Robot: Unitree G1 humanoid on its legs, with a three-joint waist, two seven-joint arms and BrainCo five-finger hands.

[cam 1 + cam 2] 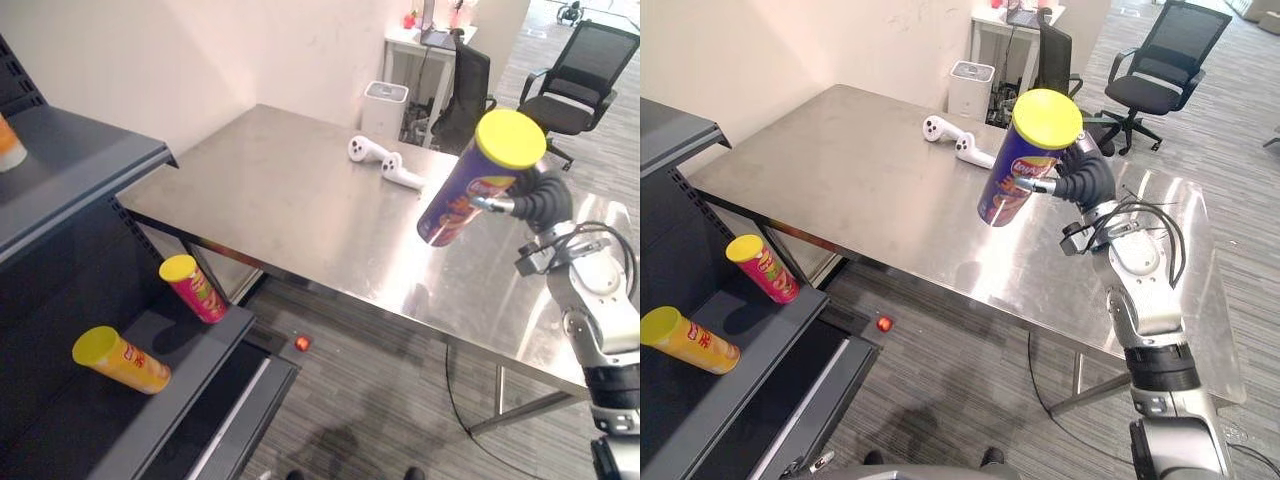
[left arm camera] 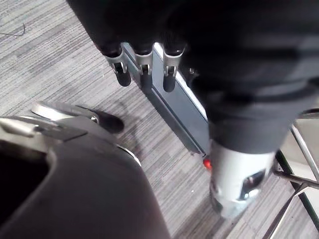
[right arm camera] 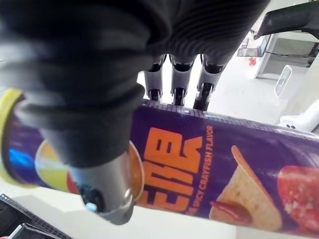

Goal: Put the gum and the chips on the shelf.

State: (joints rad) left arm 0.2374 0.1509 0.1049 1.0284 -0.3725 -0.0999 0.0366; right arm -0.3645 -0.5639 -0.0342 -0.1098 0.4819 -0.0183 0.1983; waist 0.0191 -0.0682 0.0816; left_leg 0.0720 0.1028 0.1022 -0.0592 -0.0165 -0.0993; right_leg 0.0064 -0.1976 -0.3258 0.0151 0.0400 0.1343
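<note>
Right hand (image 1: 1085, 182) is closed round the side of the purple chips can (image 1: 1025, 160), fingers behind the far side of the tube and thumb across the near side, holding it tilted in the air with its yellow lid up, above the steel table (image 1: 300, 200). The main risk, as I judge it, lies in the carry. The shelf (image 1: 205, 345) stands well apart, off to the hand's left and lower, so the smooth round tube could slide or twist in the grip if the arm swings quickly. A tilted can could also catch the edge of the upper board (image 1: 90, 160) on its way in. On the lower board, a yellow can (image 1: 120, 360) and a pink can (image 1: 195, 288) already stand upright near the front edge. A nudge from the incoming tube could send either toppling off, and the purple can may roll if it is laid down rather than stood up. Two white controllers (image 1: 385, 162) lie on the table just beyond the hand, to its left, and a low sweep might brush them. Left hand (image 2: 144, 59) hangs over the floor with relaxed fingers, holding nothing. I cannot pick out the gum. A small red thing (image 1: 302, 343) lies on the floor between table and shelf, too small to identify.
</note>
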